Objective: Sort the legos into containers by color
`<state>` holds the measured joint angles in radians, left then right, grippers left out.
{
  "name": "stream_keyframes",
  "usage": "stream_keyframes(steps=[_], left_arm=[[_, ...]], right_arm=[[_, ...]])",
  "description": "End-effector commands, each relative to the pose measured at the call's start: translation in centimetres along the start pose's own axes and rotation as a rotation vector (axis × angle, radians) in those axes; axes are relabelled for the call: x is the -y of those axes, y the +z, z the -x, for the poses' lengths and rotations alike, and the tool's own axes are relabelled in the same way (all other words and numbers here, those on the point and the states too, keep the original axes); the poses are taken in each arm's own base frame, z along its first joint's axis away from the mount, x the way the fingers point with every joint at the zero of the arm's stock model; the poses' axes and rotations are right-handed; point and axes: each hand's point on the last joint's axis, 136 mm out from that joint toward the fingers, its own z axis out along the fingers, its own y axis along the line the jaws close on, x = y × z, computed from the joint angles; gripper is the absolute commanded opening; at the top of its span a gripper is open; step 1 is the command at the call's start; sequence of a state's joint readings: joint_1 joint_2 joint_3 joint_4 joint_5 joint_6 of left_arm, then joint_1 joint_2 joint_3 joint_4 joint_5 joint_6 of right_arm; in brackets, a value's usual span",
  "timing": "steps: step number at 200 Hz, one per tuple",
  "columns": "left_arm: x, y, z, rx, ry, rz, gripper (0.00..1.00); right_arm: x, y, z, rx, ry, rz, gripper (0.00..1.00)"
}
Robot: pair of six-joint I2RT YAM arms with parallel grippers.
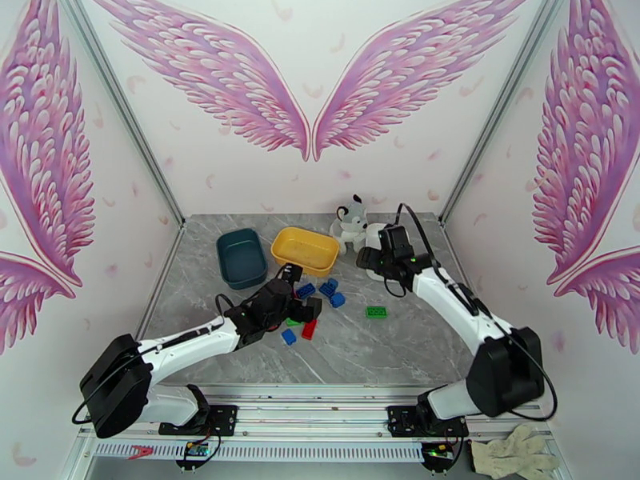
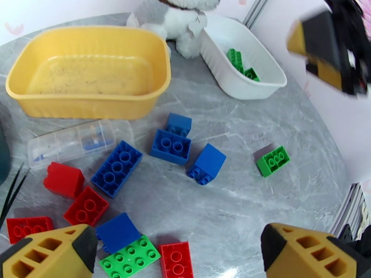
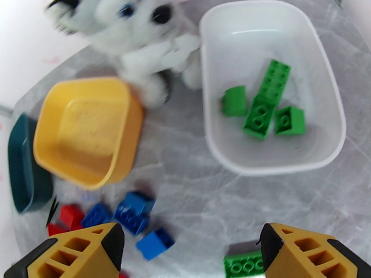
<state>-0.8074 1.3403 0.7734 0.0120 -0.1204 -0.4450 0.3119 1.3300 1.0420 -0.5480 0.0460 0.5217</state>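
The white tub [image 3: 273,167] holds several green legos [image 3: 262,107]; my right gripper [image 3: 192,242] hovers open just above and in front of it [image 1: 384,254], with nothing between its fingers. The yellow tub [image 2: 88,70] and the dark teal tub [image 1: 240,258] look bare inside. Loose bricks lie mid-table: blue ones [image 2: 117,167] [image 2: 171,144] [image 2: 207,163], red ones [image 2: 86,205] [image 2: 63,179], and two green ones [image 2: 273,160] [image 1: 376,312]. My left gripper [image 2: 178,246] hangs open over the red, blue and green cluster [image 1: 300,294], holding nothing.
A grey-white plush toy [image 1: 352,222] sits between the yellow and white tubs. A small clear flat case [image 2: 69,142] lies in front of the yellow tub. The near edge of the marble table [image 1: 376,354] is bare.
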Motion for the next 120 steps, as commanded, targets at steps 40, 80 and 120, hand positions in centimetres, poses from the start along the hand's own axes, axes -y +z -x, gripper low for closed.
stream_keyframes(steps=[40, 80, 120], left_arm=[[-0.9, -0.7, 1.0, 0.027, -0.057, -0.011, 0.99], [-0.4, 0.0, 0.2, -0.001, -0.09, -0.045, 0.99], [0.2, 0.2, -0.2, -0.016, -0.113, -0.082, 0.99]], right_arm=[[4.8, -1.5, -9.7, -0.114, 0.061, -0.009, 0.99], [5.9, 1.1, -12.4, -0.208, 0.062, -0.064, 0.99], [5.8, 2.0, -13.8, -0.232, 0.011, -0.104, 1.0]])
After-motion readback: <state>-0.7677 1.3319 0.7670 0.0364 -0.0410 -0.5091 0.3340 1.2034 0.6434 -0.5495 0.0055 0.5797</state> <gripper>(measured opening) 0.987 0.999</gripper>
